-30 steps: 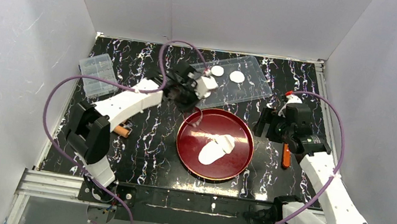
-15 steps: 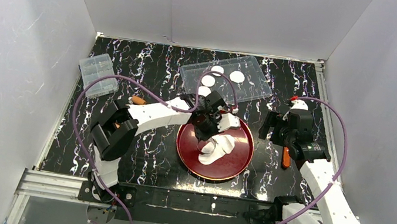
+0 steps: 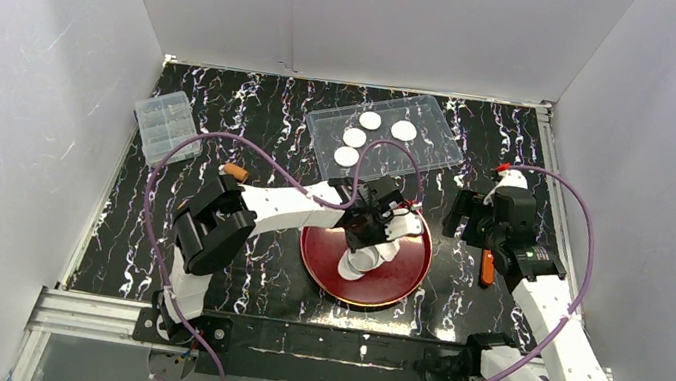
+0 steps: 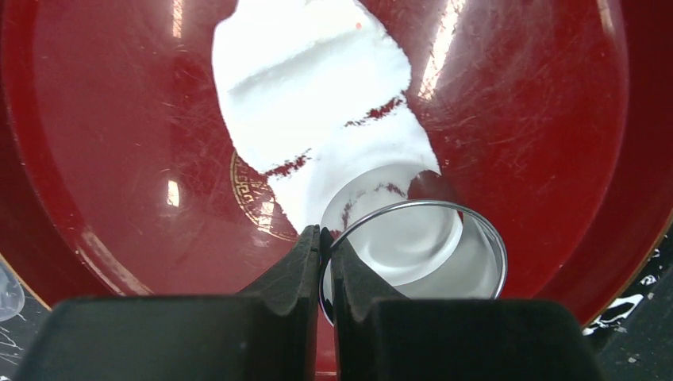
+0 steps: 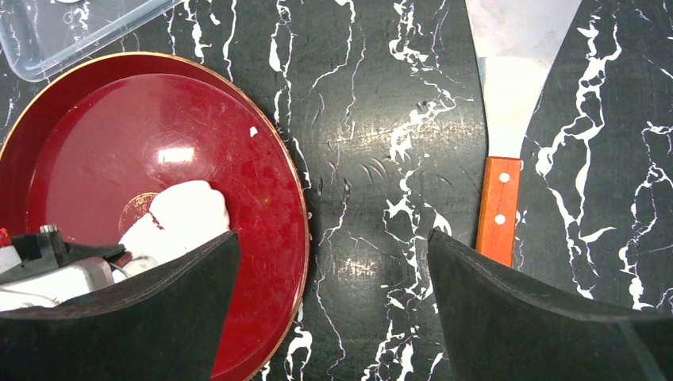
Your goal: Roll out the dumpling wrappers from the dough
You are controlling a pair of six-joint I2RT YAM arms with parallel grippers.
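Observation:
The dough (image 4: 317,95) lies as a ragged white sheet in the red plate (image 4: 95,159). My left gripper (image 4: 326,238) is shut on the wall of a metal ring cutter (image 4: 421,204), which sits over the near end of that sheet, with dough showing inside the ring. From above, the left gripper (image 3: 377,225) hangs over the plate (image 3: 409,262) and hides part of the dough (image 3: 367,256). Several dumpling wrappers (image 3: 354,137) rest on the clear tray (image 3: 434,129). My right gripper (image 5: 329,262) stands open over the table, to the right of the plate (image 5: 262,143).
A spatula with an orange handle (image 5: 498,214) lies on the table partly under the right gripper. A small clear plastic box (image 3: 165,126) stands at the far left. A brown wooden piece (image 3: 235,172) lies behind the left arm.
My left arm swung from the clear tray down over the red plate, still holding the ring cutter. More discs now show on the tray. The right gripper barely shifted.

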